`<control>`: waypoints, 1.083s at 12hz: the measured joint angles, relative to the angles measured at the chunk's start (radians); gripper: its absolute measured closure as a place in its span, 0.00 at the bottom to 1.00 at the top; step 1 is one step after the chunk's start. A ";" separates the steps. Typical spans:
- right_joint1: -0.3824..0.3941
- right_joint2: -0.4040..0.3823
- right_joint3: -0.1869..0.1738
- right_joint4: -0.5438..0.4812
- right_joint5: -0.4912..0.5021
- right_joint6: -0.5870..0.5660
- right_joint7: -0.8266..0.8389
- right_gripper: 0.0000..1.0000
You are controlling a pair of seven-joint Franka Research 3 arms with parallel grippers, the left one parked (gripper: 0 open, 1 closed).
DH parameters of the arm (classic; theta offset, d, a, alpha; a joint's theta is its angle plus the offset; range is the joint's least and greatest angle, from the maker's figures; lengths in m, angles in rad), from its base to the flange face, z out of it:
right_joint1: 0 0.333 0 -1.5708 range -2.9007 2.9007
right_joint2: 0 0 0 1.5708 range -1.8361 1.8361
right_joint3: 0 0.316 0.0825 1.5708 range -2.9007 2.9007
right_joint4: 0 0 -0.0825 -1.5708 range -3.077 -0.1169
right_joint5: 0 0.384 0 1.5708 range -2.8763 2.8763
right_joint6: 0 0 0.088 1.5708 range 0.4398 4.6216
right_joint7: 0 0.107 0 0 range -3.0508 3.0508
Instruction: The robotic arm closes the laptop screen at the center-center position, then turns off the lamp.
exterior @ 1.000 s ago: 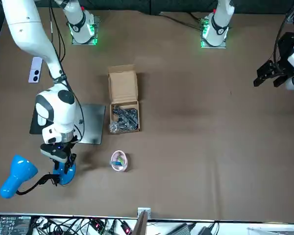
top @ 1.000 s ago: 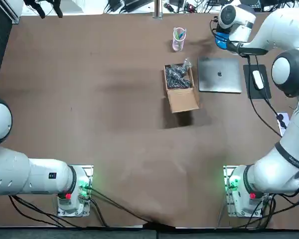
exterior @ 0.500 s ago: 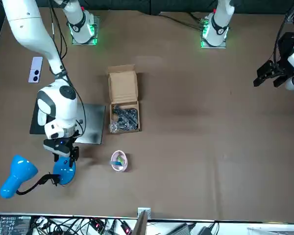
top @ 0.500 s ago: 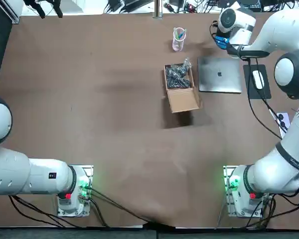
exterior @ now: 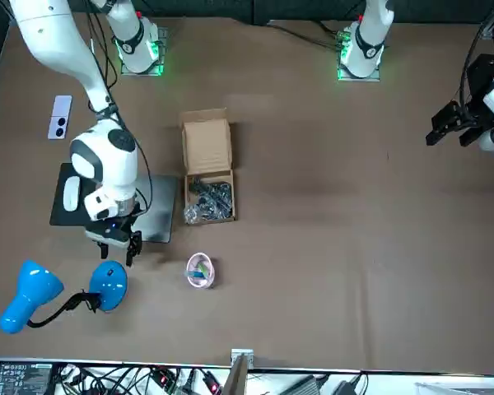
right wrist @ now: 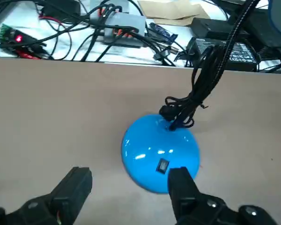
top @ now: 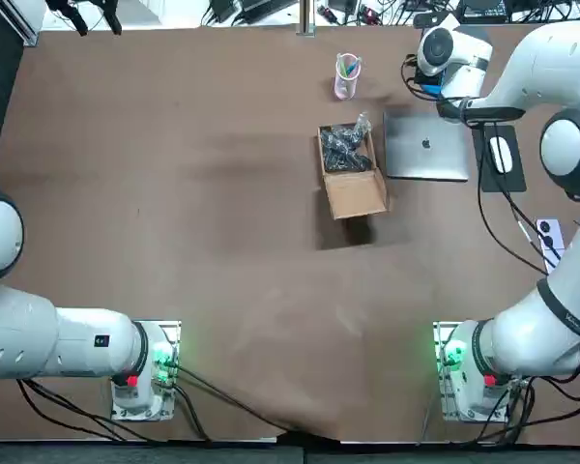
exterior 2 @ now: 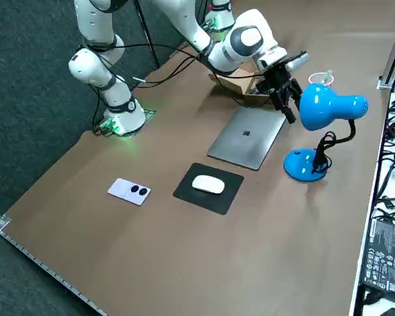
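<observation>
Near the counter's (top: 174, 193) far right corner, the right gripper (exterior: 119, 248) hung just above the surface, between the laptop (top: 425, 145) and the round base of the blue desk lamp (exterior: 109, 285). Its two fingers (right wrist: 79, 180) stood spread apart with nothing held between them. From the wrist view the lamp base (right wrist: 160, 152) lay just ahead of the fingertips, its small rocker switch (right wrist: 163, 165) facing the gripper and its black cord bunched at the back of the base. From the front, a narrow strip of bare counter separated the fingers from the base, so the two were near but apart. The lamp's head (exterior 2: 329, 106) leaned out on its bent neck, away from the laptop.

The laptop lay flat with its lid shut, logo up. Just beside it, toward the middle of the counter, stood an open cardboard box (top: 348, 169) with dark items at one end. A pink cup (top: 347, 75) holding pens stood beyond the box. On the laptop's other side a white mouse (exterior 2: 209, 185) rested on a black mouse pad (exterior 2: 184, 191), and a small white device (exterior 2: 130, 191) with two dark dots lay near the pad.
</observation>
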 joint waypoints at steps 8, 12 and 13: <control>-0.001 -0.026 0.026 -0.002 0.278 -0.067 -0.264 0.00; -0.002 -0.052 0.063 0.055 0.466 -0.202 -0.445 0.00; -0.002 -0.065 0.076 0.056 0.490 -0.234 -0.456 0.00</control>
